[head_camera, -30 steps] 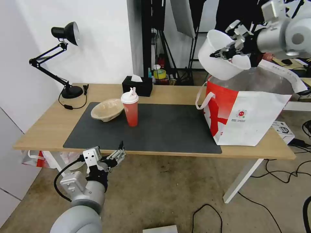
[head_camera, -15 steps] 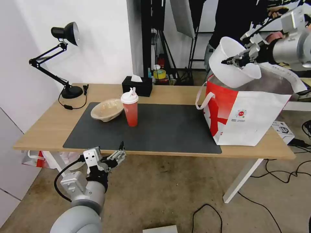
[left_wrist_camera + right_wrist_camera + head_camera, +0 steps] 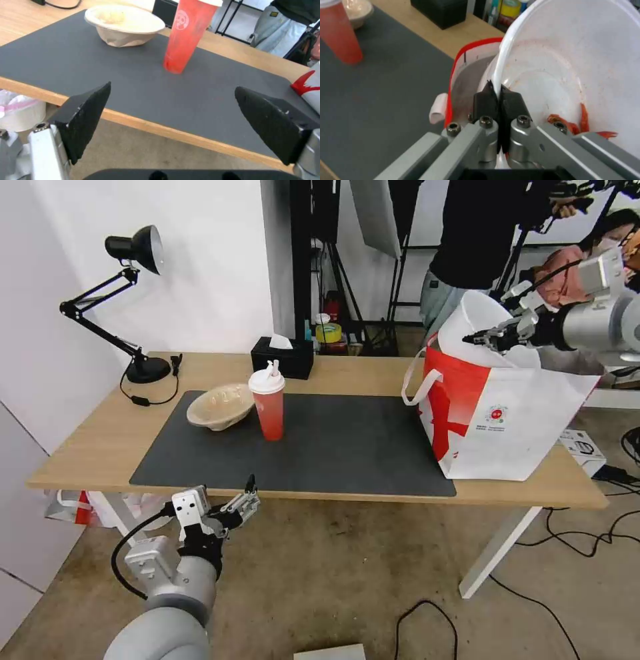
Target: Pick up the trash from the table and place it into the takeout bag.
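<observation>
We seem to be in a studio or lab set up for filming: tripod stands [image 3: 400,280] and a reflector panel [image 3: 377,213] crowd the back, cables [image 3: 587,540] trail over stained carpet [image 3: 347,573], and a black desk lamp [image 3: 127,300] stands on the light-wood table [image 3: 100,440].

The right gripper [image 3: 479,339], closed on the rim of the white bowl [image 3: 481,317], is now lower and further to the robot's right than 1 s ago. Before, the bowl hangs high above the near-left corner of the takeout bag [image 3: 507,413], fully clear of it. Now its bottom part is sunk behind the bag's front wall, approx. half of the bowl is still over the edge. The bowl is also more tilted, opening faces more to the arm. The bag's white strap, visible on the far right before, is not seen now.
</observation>
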Motion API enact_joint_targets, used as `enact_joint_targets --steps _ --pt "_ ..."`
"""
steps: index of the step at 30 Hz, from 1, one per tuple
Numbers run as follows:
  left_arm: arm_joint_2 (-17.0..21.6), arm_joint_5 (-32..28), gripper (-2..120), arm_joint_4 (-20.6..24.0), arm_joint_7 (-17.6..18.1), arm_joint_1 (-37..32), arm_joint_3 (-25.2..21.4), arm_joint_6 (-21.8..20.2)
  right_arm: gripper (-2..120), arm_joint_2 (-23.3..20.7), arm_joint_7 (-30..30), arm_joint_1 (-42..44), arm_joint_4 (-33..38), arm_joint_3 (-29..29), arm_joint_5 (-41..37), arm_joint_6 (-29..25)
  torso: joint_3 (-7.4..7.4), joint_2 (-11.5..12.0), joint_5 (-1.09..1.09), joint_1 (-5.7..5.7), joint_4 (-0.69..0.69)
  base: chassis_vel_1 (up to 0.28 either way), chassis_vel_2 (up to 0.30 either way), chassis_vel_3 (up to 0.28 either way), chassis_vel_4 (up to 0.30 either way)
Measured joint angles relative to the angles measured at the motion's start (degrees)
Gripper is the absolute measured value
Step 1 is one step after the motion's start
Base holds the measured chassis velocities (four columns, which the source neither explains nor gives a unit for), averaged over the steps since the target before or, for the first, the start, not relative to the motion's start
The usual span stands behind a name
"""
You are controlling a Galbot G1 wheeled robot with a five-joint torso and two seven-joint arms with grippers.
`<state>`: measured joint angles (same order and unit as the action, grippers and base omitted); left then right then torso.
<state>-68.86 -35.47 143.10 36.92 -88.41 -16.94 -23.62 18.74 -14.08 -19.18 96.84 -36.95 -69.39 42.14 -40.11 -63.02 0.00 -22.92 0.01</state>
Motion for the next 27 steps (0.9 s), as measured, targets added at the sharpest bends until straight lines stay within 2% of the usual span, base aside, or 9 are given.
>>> enact_joint_targets --steps 11,13,14,17,18,20,22,26,27 --pt "-0.12 0.00 100 0.16 0.02 0.07 0.01 -0.05 2 -0.37 -0.50 2.50 0.84 2.13 0.43 0.00 0.00 0.00 0.00 0.00 0.00 0.000 0.000 0.000 0.000" --pt "-0.13 0.01 100 0.16 0.02 0.05 0.01 -0.05 11 -0.30 -0.25 3.10 1.11 2.88 0.22 0.00 0.00 0.00 0.00 0.00 -0.01 0.000 0.000 0.000 0.000" --pt "-0.13 0.01 100 0.16 0.02 0.05 0.01 -0.05 11 -0.30 -0.25 3.10 1.11 2.88 0.22 0.00 0.00 0.00 0.00 0.00 -0.01 0.000 0.000 0.000 0.000" --pt "-0.23 0.01 100 0.16 0.02 0.02 0.01 -0.05 25 -0.08 0.42 3.10 1.06 3.09 0.00 0.00 0.00 0.00 0.00 0.00 0.00 0.000 0.000 0.000 0.000" --pt "-0.23 0.01 100 0.16 0.02 0.02 0.01 -0.05 25 -0.08 0.42 3.10 1.06 3.09 0.00 0.00 0.00 0.00 0.00 0.00 0.00 0.000 0.000 0.000 0.000" --pt "-0.36 0.00 100 0.16 0.02 -0.01 0.03 -0.06 36 -0.04 0.58 2.78 0.99 3.04 0.03 -0.01 0.01 0.00 0.00 0.00 0.00 0.000 0.000 0.000 0.000" --pt "-0.38 0.00 100 0.16 0.02 -0.06 0.03 -0.07 40 -0.04 0.59 2.66 0.99 2.96 0.06 0.00 0.01 0.00 0.00 0.00 -0.01 0.000 0.000 0.000 0.000" --pt "-0.35 -0.01 100 0.16 0.01 -0.12 0.01 -0.09 60 0.12 0.97 1.86 0.95 2.21 0.15 0.00 0.01 0.00 0.00 0.00 0.00 0.000 0.000 0.000 0.000" --pt "-0.35 -0.01 100 0.16 0.01 -0.12 0.01 -0.09 60 0.12 0.97 1.86 0.95 2.21 0.15 0.00 0.01 0.00 0.00 0.00 0.00 0.000 0.000 0.000 0.000"
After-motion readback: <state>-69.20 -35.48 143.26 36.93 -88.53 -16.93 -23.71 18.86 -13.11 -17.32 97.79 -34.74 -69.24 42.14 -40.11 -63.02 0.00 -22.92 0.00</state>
